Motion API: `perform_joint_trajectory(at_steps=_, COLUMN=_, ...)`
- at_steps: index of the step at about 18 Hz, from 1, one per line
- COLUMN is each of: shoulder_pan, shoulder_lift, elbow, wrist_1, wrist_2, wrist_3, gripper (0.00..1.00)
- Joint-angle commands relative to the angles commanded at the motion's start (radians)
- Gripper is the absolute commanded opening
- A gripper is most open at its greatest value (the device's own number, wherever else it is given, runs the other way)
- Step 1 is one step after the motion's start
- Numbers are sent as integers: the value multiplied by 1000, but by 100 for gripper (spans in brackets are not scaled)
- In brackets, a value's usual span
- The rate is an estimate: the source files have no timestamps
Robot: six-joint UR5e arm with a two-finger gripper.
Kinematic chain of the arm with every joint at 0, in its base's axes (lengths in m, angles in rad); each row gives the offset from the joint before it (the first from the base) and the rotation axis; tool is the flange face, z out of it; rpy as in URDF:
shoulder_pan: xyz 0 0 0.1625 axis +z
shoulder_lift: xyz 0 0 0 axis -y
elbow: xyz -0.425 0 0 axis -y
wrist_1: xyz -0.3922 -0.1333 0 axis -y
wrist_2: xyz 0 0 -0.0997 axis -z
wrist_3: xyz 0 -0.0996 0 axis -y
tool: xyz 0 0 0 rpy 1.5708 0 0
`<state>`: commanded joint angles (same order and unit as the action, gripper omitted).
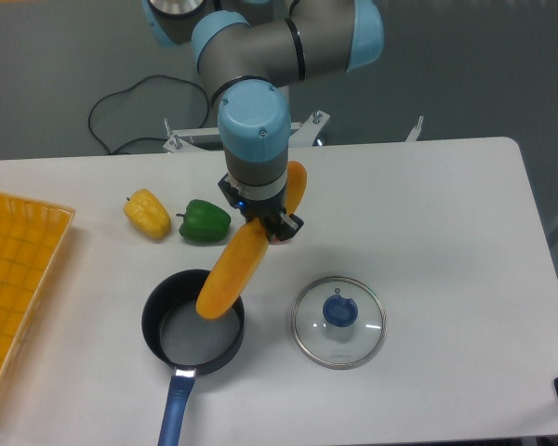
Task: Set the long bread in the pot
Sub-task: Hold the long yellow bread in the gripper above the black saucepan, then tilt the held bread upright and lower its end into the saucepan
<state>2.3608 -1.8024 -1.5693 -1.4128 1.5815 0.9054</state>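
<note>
The long bread (pixel 231 269) is an orange-yellow loaf held at a slant, its upper end showing behind the wrist and its lower end hanging over the right rim of the pot. My gripper (pixel 265 228) is shut on the loaf's middle, directly under the blue wrist. The pot (pixel 192 325) is a small black saucepan with a grey inside and a blue handle pointing toward the table's front edge. The gripper's fingers are mostly hidden by the wrist and the bread.
A glass lid with a blue knob (pixel 338 321) lies right of the pot. A green pepper (pixel 204 221) and a yellow pepper (pixel 147 213) sit behind the pot. A yellow-orange tray (pixel 14 279) lies at the left edge.
</note>
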Motion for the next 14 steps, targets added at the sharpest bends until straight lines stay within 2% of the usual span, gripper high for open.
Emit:
perform_joint_trajectory(at_steps=5, shoulder_pan=-23, shoulder_lift=-32, elbow=11, wrist_1=2, wrist_2=72, wrist_3=-112, gripper=45)
perform_joint_trajectory(at_steps=7, shoulder_pan=-55, shoulder_lift=-49, elbow=15, wrist_1=2, wrist_2=113, wrist_3=-163, gripper=45)
perform_joint_trajectory(at_steps=14, shoulder_pan=-93, shoulder_lift=-75, elbow=14, wrist_1=2, wrist_2=111, wrist_3=-201, gripper=45)
